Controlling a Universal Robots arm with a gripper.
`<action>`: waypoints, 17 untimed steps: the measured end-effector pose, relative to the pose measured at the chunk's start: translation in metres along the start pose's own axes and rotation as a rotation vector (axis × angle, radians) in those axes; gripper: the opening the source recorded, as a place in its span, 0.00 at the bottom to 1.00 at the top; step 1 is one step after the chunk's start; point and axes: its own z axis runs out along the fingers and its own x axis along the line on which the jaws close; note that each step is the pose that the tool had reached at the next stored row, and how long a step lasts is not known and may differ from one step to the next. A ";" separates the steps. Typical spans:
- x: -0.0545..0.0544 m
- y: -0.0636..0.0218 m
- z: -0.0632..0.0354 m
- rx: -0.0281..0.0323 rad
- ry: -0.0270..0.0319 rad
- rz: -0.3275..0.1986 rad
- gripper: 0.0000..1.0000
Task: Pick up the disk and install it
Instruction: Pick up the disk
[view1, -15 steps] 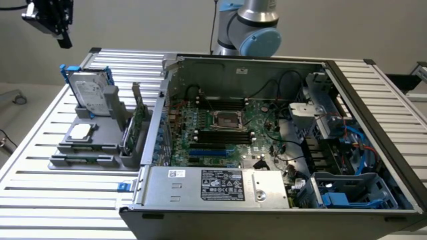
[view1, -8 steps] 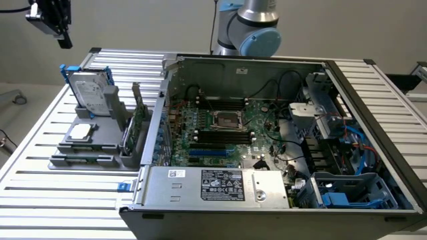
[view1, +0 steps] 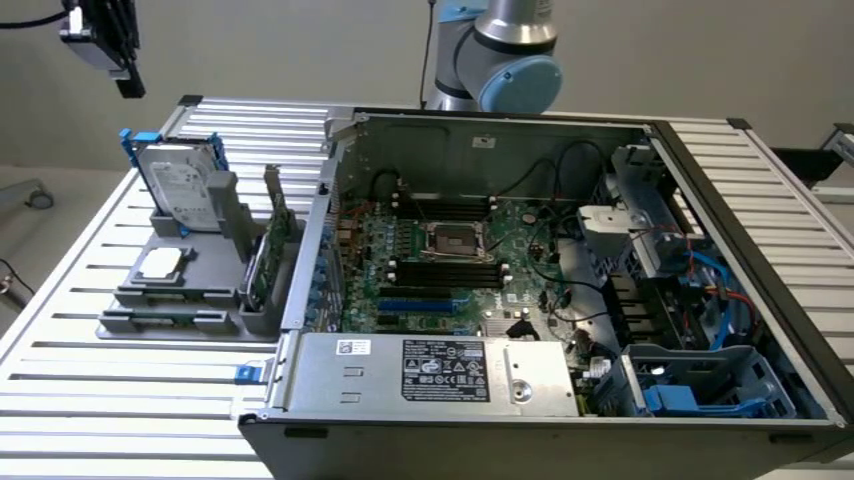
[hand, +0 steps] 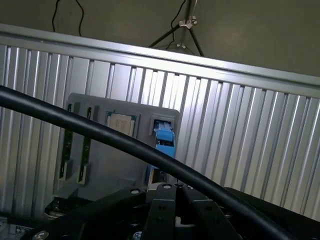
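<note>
Blue-framed disk (view1: 183, 190) upright, long axis vertical.

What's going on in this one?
The robot arm's gripper, fingers shut and holding nothing, hovers above the grey parts tray on the ribbed metal table. The flat silver-grey hard drive in its blue carrier frame stands upright in that tray, not yet picked up, beside the open computer case.

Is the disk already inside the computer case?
No, the disk stands upright in the grey holder, outside the case on the exterior view's left.
</note>
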 end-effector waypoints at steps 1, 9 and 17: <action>0.000 0.0000 0.0000 0.0000 0.0001 0.000 0.12; 0.000 0.0000 0.0022 0.0001 0.0001 0.000 0.42; 0.000 0.0001 0.0164 -0.0001 0.0001 0.000 0.48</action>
